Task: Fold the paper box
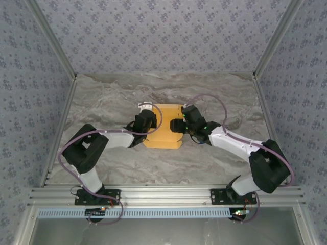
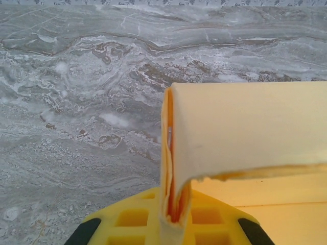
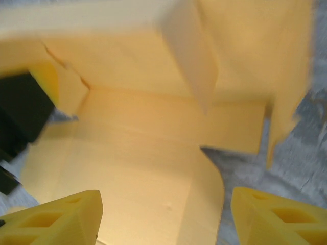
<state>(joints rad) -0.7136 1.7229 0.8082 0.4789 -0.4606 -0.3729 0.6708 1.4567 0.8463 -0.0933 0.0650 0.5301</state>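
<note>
Left gripper [image 2: 174,217]: my fingers are pinched shut on a doubled fold at the left side of the paper box [image 1: 162,135], which stands upright between them.
Right gripper [image 3: 163,219]: my fingers stand wide apart and hold nothing; they hover over the right part of the sheet, with a rounded tab [image 3: 207,204] just beneath.
Paper box: yellow-orange card, mid-table between my two grippers, partly formed; floor flat, left panel [image 2: 245,127] raised, an inner flap [image 3: 191,56] upright farther in.
Step in hand: I judge it to be raising the right side while my left grip anchors the box.
Method: I should keep the left pinch steady, bring the right fingers down on the tab near its crease, and close only once the card sits squarely between them.
Caution: the raised panel's lower edge [image 2: 219,177] looks ragged; thin card likely tears if I pull both sides apart.
Table [image 1: 102,102]: marble-patterned surface, beyond the box.
</note>
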